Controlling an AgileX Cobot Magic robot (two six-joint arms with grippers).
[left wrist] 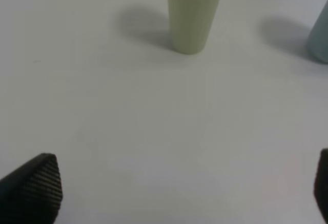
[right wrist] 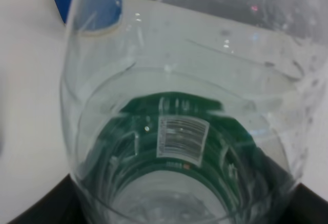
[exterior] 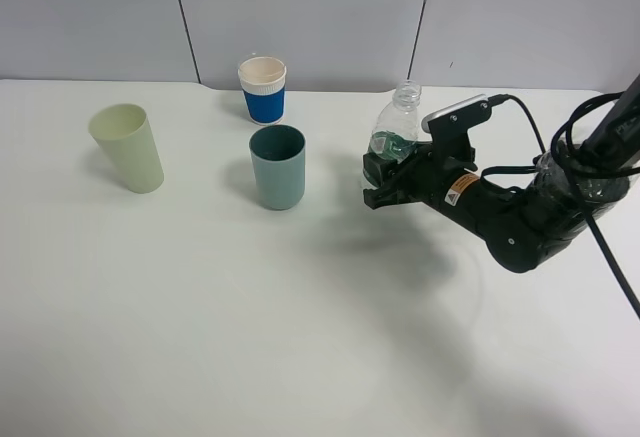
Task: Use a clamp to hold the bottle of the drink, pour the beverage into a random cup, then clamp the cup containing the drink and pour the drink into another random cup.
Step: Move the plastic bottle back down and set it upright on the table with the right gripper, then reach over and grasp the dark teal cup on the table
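Observation:
A clear plastic bottle (exterior: 397, 129) with a green label stands upright and capless, held in my right gripper (exterior: 390, 172), which is shut on its lower body. In the right wrist view the bottle (right wrist: 179, 131) fills the frame. A teal cup (exterior: 277, 166) stands just left of the bottle. A pale green cup (exterior: 127, 146) stands at the far left, also in the left wrist view (left wrist: 193, 14). A blue cup with a white rim (exterior: 263, 88) stands at the back. My left gripper (left wrist: 179, 183) is open above bare table; only its fingertips (left wrist: 36, 185) show.
The white table (exterior: 250, 327) stretches toward the front. A grey panel wall (exterior: 320, 7) runs behind the cups. Black cables (exterior: 590, 157) hang from the right arm at the right edge.

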